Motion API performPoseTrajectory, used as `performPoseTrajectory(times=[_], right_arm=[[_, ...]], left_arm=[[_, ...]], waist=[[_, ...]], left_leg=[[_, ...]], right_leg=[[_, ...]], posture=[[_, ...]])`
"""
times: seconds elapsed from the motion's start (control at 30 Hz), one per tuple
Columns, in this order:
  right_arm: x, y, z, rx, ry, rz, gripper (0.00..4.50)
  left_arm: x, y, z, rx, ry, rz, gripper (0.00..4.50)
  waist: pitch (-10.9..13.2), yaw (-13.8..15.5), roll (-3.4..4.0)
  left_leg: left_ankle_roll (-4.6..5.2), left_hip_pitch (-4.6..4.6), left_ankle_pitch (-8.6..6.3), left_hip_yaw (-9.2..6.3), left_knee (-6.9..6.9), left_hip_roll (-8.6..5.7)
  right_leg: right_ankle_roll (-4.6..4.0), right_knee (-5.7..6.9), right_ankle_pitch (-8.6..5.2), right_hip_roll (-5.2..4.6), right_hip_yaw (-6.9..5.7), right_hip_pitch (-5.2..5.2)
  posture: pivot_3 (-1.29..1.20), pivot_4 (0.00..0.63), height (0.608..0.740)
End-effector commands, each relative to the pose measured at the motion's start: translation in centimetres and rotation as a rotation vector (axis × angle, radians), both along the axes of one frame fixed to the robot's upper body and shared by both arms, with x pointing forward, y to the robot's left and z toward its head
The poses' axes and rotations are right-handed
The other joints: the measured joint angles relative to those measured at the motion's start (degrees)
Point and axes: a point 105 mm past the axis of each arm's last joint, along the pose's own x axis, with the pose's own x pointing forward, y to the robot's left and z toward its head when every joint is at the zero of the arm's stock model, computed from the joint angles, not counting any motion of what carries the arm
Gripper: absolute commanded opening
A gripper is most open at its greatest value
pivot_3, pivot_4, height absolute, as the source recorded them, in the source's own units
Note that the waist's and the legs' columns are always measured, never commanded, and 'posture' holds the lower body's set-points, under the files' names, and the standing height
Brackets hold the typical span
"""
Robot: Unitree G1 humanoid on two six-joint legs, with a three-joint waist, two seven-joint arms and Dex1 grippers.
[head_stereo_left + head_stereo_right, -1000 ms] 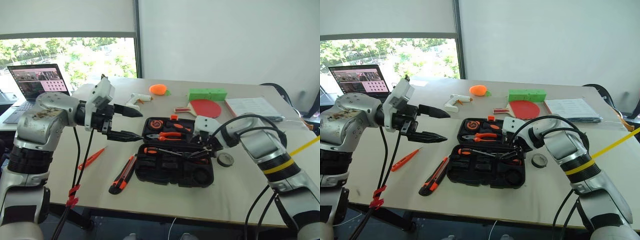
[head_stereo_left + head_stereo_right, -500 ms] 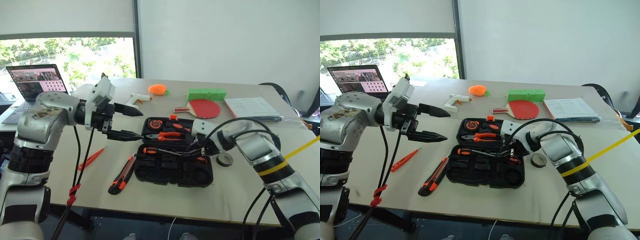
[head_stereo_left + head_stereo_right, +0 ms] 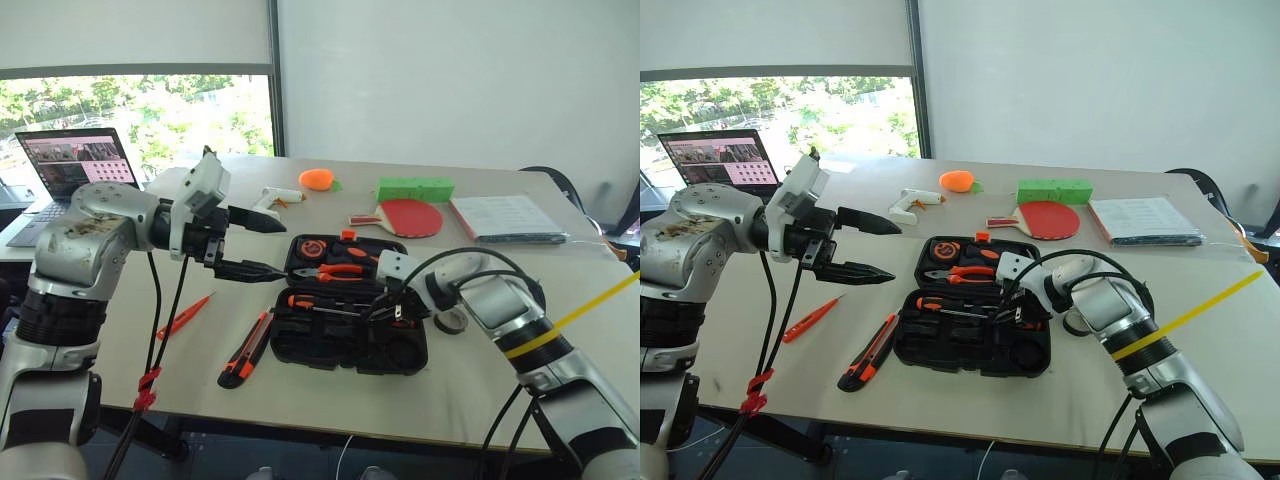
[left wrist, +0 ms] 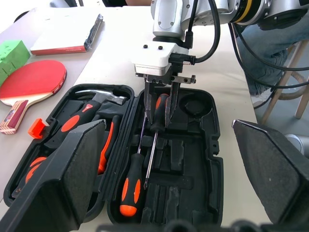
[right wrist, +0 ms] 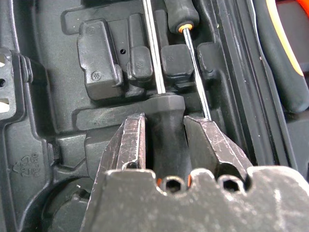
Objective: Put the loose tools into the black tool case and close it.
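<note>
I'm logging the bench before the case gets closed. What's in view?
Black moulded plastic tool case: one, open, table centre.
Orange-handled screwdrivers: two, in the case.
Orange-handled pliers: one, case's far half.
Slim orange screwdriver: one, left of case.
Black-and-orange utility knife: one, beside case.
Dark tape roll: one, right of case.
Red paddle: one, behind.
Left end effector: open.
Right end effector: closed on a black screwdriver handle.

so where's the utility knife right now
The utility knife lies on the table just left of the open tool case, right of the orange screwdriver.
</note>
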Motion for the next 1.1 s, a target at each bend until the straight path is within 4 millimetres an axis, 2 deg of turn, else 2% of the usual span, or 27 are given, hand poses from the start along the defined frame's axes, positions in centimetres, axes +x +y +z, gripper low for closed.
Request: performPoseTrajectory(times=[0.03,0.17,0.3,0.4,0.5,0.53,0.63,0.8,0.9,1.1], right_arm=[[-0.5,0.2,0.9,0.003,-0.014,0.023,1.55],[-1.0,0.1,2.8,0.048,-0.008,0.016,1.55],[-1.3,-0.1,2.8,0.052,-0.005,0.000,1.55],[-1.2,-0.4,2.5,0.032,-0.033,-0.008,2.26],[-0.9,-0.4,2.6,0.034,-0.048,-0.020,3.20],[-0.9,-0.4,2.6,0.034,-0.048,-0.019,3.20],[-0.9,-0.3,2.4,0.032,-0.042,-0.014,2.63],[-0.9,-0.2,1.9,0.029,-0.035,-0.010,0.91],[-0.9,-0.2,1.8,0.036,-0.026,-0.012,0.03],[-0.4,-0.2,1.1,0.027,-0.028,-0.023,0.03]], left_arm=[[-0.2,0.0,1.4,0.006,-0.063,-0.008,4.50],[-0.2,0.0,1.4,0.006,-0.065,-0.007,4.50],[-0.1,0.0,1.4,0.005,-0.067,-0.005,4.50],[0.0,-0.1,1.3,0.003,-0.068,-0.006,4.50],[0.1,-0.1,1.3,0.005,-0.068,-0.009,4.50],[0.1,-0.1,1.3,0.006,-0.068,-0.009,4.50],[0.1,-0.1,1.4,0.005,-0.070,-0.009,4.50],[0.0,-0.2,1.3,0.008,-0.072,-0.010,4.50],[0.0,-0.1,1.3,0.012,-0.072,-0.010,4.50],[-0.1,-0.2,1.3,0.014,-0.072,-0.014,4.50]], waist=[[0.0,0.0,0.00],[0.0,0.1,0.00],[0.0,0.1,0.00],[0.0,0.1,0.00],[0.0,0.1,0.00],[0.0,0.0,0.00],[0.0,0.0,0.00],[0.0,0.0,0.00],[0.0,0.0,0.00],[0.0,0.0,0.00]], left_leg=[[0.00,0.00,0.00,0.00,0.00,0.00],[0.00,-0.03,0.00,-0.01,-0.01,0.00],[0.00,-0.03,0.00,-0.01,-0.01,0.01],[0.00,-0.02,0.00,-0.01,-0.01,0.01],[0.00,-0.03,0.00,0.00,-0.01,0.00],[0.00,-0.03,0.00,0.00,-0.01,0.00],[0.00,-0.02,0.00,0.00,-0.01,0.01],[0.00,-0.03,0.00,0.00,-0.01,0.01],[0.00,-0.03,0.00,0.00,-0.01,0.01],[0.00,-0.03,0.00,0.00,-0.01,0.01]], right_leg=[[0.00,0.00,0.00,0.00,0.00,0.00],[0.00,-0.01,0.00,0.00,0.00,-0.03],[0.00,-0.02,0.00,0.01,-0.01,-0.02],[0.00,-0.01,0.00,0.00,-0.01,-0.02],[0.00,-0.02,0.00,0.01,-0.01,-0.02],[0.00,-0.02,0.00,0.01,0.00,-0.03],[0.00,-0.02,0.00,0.01,0.00,-0.03],[0.00,-0.02,0.00,0.01,0.00,-0.03],[0.00,-0.02,0.00,0.01,0.00,-0.03],[0.00,-0.01,0.00,0.01,0.00,-0.03]], posture=[[0.00,0.150,0.736],[0.00,0.150,0.736],[0.00,0.150,0.736],[0.00,0.150,0.736],[0.00,0.150,0.736],[0.00,0.150,0.736],[0.00,0.150,0.736],[0.00,0.150,0.736],[0.00,0.150,0.736],[0.00,0.150,0.736]])
